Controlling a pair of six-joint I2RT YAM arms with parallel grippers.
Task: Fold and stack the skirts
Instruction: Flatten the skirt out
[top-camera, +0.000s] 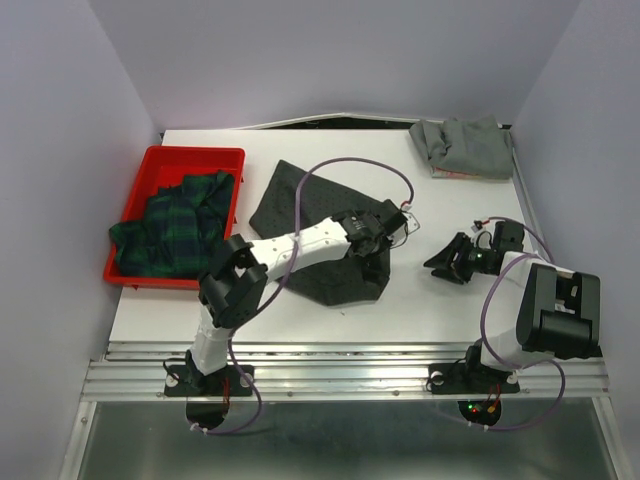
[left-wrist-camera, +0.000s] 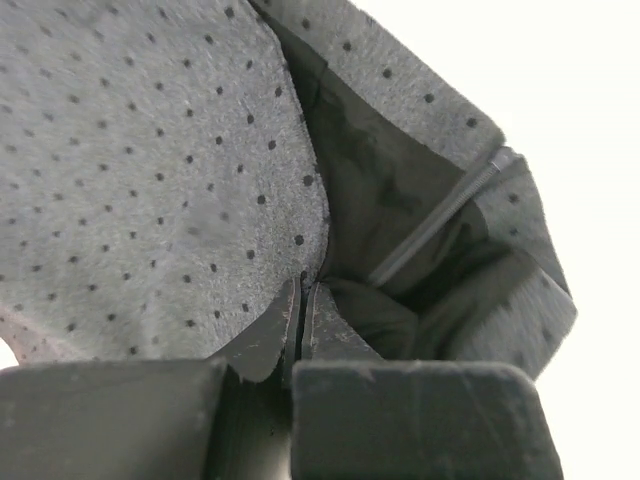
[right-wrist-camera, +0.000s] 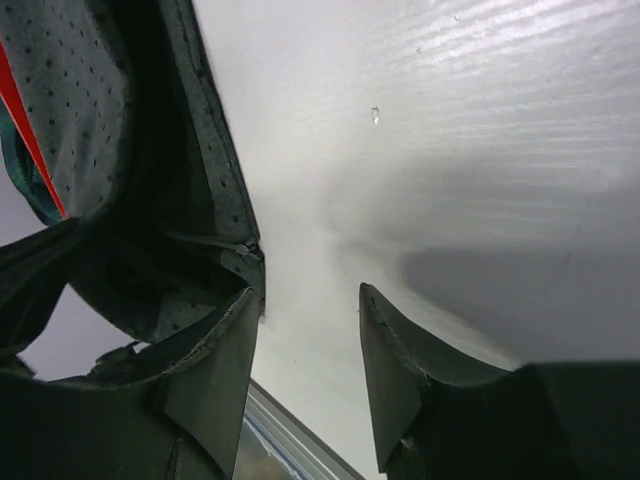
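The left gripper (left-wrist-camera: 302, 300) is clenched, its jaws pressed together on a thin edge of the charcoal dotted skirt (left-wrist-camera: 150, 150), right where the outer cloth meets the dark lining (left-wrist-camera: 380, 190), near the zip (left-wrist-camera: 440, 215). The right gripper (right-wrist-camera: 305, 295) hangs with its jaws apart and nothing between them, over the bare table (top-camera: 420, 300) just beside the same skirt's right edge.

The skirt lies spread in the middle of the table, partly rumpled under the left gripper. It looks light, limp and felt-like, so it should drape and sag from any single pinch. A fold probably needs a grip at a hem or waistband corner on each side, and a pinch may catch only one layer.

The only container is the red tray (top-camera: 190, 153) at the left. It holds the plaid skirt (top-camera: 180, 225), bunched and spilling over the rim. The grey skirt (top-camera: 465, 148) lies folded at the far right corner.
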